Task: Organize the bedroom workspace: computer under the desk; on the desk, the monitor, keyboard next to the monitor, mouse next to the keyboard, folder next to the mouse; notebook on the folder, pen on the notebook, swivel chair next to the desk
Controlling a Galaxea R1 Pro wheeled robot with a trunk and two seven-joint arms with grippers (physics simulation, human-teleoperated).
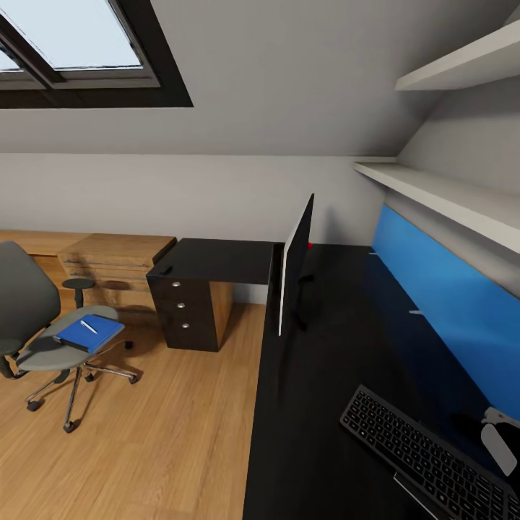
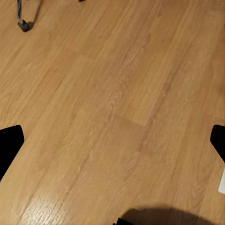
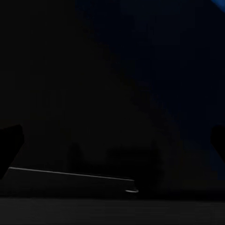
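While we look down from the head camera, the desk [image 1: 339, 404] fills the span from 3 to 6 o'clock, its black top running back toward the blue panel [image 1: 448, 289] at 3 o'clock. We see the monitor [image 1: 296, 263] standing edge-on just right of centre, on the desk top. At 5 o'clock the keyboard [image 1: 422, 455] lies on the desk, and part of the right arm [image 1: 498, 440] shows just beside its far end.

At 8 o'clock the swivel chair [image 1: 43, 339] stands on the wooden floor [image 1: 159, 433], well apart from the desk. On its seat lies the folder [image 1: 90, 332] with the pen [image 1: 88, 326] on top.

In the left wrist view the left gripper [image 2: 112, 140] has its dark fingertips [image 2: 9, 143] spread wide at either edge, holding nothing, over bare floor with a chair caster [image 2: 23, 23] nearby. In the right wrist view the right gripper [image 3: 112, 140] is likewise spread wide and empty, above the dark desk top and a thin pale edge we cannot identify.
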